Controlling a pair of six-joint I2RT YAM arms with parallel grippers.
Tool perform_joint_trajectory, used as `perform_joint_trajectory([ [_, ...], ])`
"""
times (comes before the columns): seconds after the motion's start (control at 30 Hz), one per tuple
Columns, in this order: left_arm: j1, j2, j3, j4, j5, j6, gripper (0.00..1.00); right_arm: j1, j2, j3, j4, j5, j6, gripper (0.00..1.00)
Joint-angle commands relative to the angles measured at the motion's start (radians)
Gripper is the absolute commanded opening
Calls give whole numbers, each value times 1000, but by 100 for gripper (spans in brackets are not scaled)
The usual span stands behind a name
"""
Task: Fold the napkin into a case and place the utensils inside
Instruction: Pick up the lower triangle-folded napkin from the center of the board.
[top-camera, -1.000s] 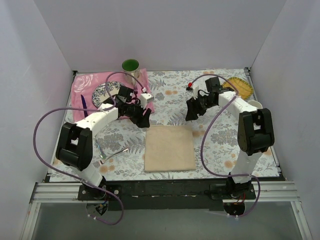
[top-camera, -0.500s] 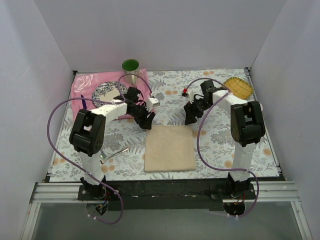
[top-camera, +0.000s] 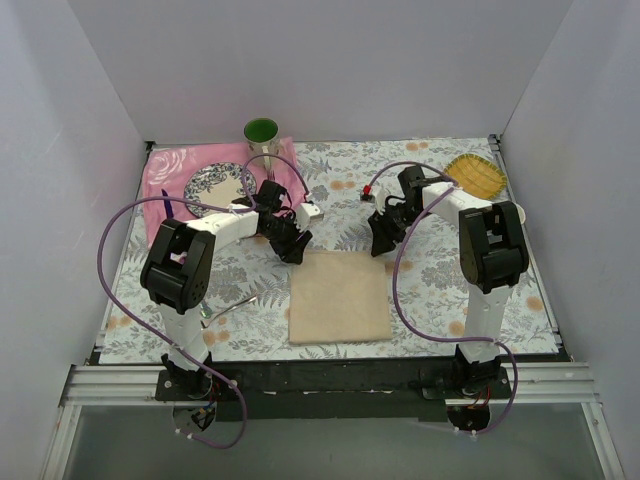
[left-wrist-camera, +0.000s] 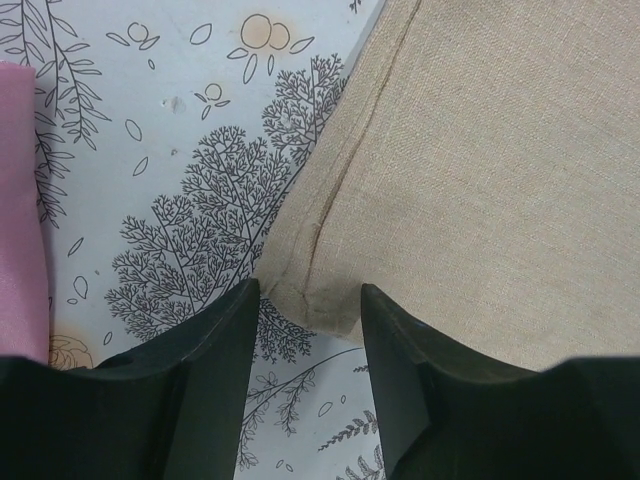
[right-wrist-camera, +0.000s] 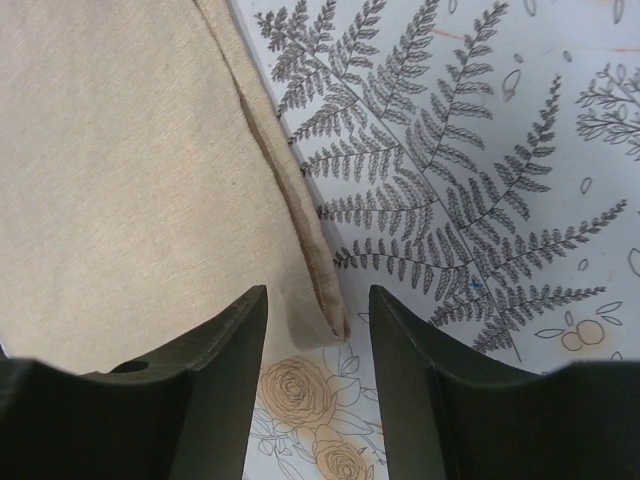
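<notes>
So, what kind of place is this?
Probably a laboratory test booth dressed as a dining table: plain white walls enclose a floral tablecloth, and a left arm and right arm are bolted to a metal rail.

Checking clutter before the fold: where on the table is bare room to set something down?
Bare floral tablecloth lies right of the beige-tan cloth napkin, and along the far edge between the green cup and yellow ridged dish. Crowded: left side, with pink cloth mat, patterned plate, metal utensils.
</notes>
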Motion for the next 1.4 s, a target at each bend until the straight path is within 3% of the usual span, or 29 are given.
perform_joint_trajectory([
  [0.0, -3, -17, -2, 14, -6, 6, 43, 2, 15, 28, -86, -44, -66, 52],
  [0.33, 6, 6, 27, 31, -25, 3, 43, 1, 46, 86, -133, -49, -85, 44],
  [0.57, 28, 11, 43, 63, -29, -52, 49, 2, 61, 106, -146, -51, -85, 39],
  [0.73, 28, 37, 79, -14, 29, 0, 51, 1, 71, 118, -156, -54, -85, 38],
  [1.07, 23, 47, 61, -109, 119, 38, 38, 1, 77, 123, -163, -58, -86, 32],
  [1.37, 37, 47, 78, 15, 60, -56, 30, 1, 80, 140, -149, -55, -82, 20],
])
